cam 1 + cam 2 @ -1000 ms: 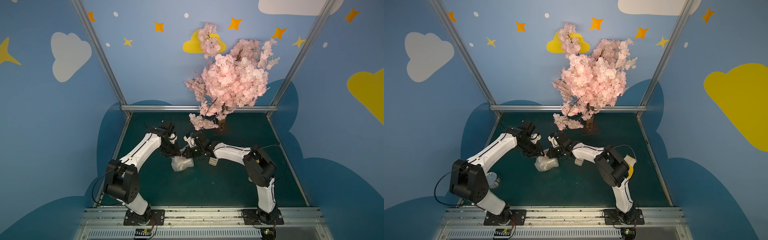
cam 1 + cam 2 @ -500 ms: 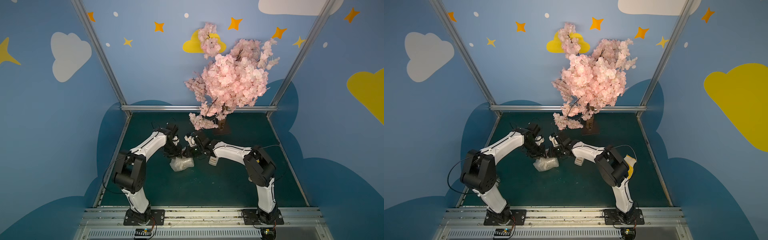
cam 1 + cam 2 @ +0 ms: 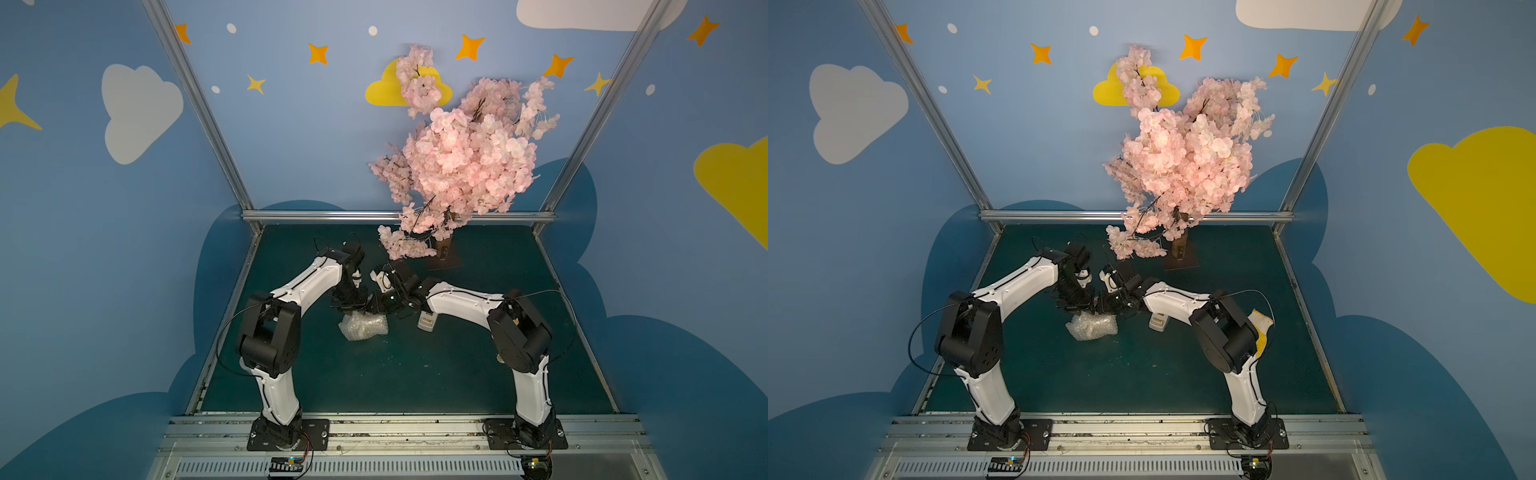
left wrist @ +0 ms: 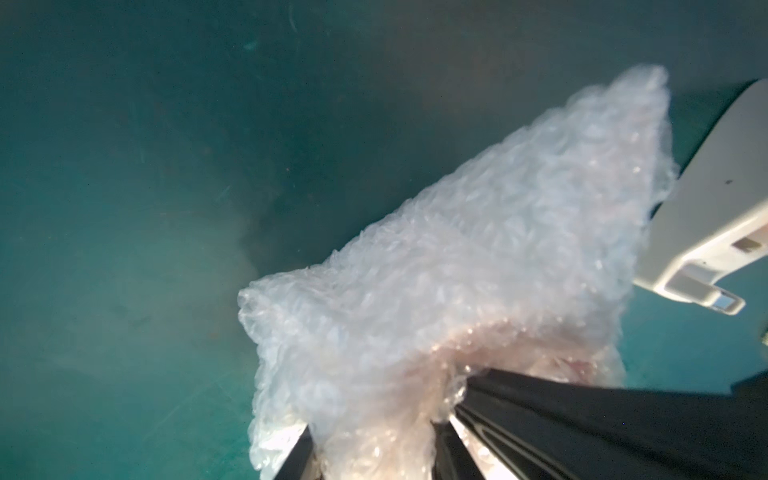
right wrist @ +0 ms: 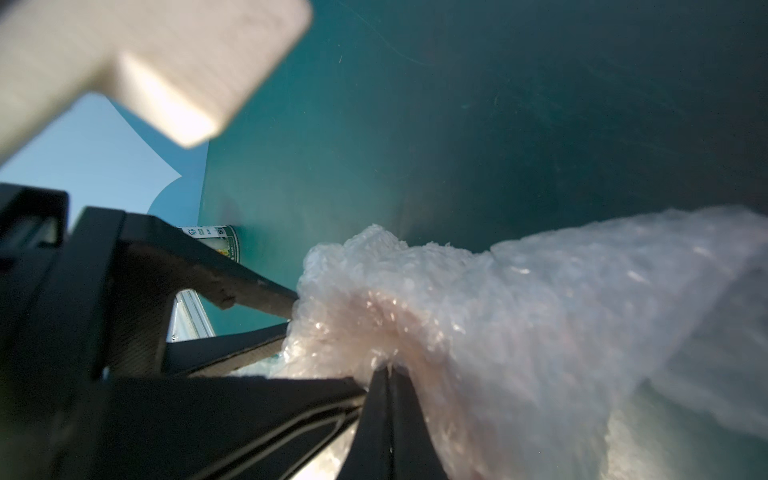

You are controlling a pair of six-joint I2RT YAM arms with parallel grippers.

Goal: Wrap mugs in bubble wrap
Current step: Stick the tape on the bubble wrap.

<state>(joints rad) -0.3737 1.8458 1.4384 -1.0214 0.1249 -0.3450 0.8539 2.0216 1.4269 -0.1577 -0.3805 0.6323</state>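
The bubble wrap (image 3: 363, 327) (image 3: 1091, 326) sits as a crumpled bundle on the green table, with both grippers meeting just above its far side. In the left wrist view my left gripper (image 4: 374, 442) is part open around a thick bunch of the bubble wrap (image 4: 478, 257). My right gripper (image 5: 386, 371) has its jaws pressed together, with a fold of the bubble wrap (image 5: 540, 316) gathered at their tips. In both top views the left gripper (image 3: 351, 306) and right gripper (image 3: 377, 309) nearly touch. The mug is hidden inside the wrap. Only a pinkish tint shows through.
A cream tape dispenser (image 3: 427, 322) (image 4: 706, 232) lies right of the bundle under the right forearm. A yellow-and-white glove (image 3: 1261, 332) lies behind the right elbow. The pink blossom tree (image 3: 457, 166) stands on a dark base (image 3: 443, 258) at the back, its low branch hanging over the wrists.
The left arm's elbow and lower links have swung in from the table's left edge towards the middle. The left gripper has come down, while the right gripper and the wrapped bundle have stayed where they were.
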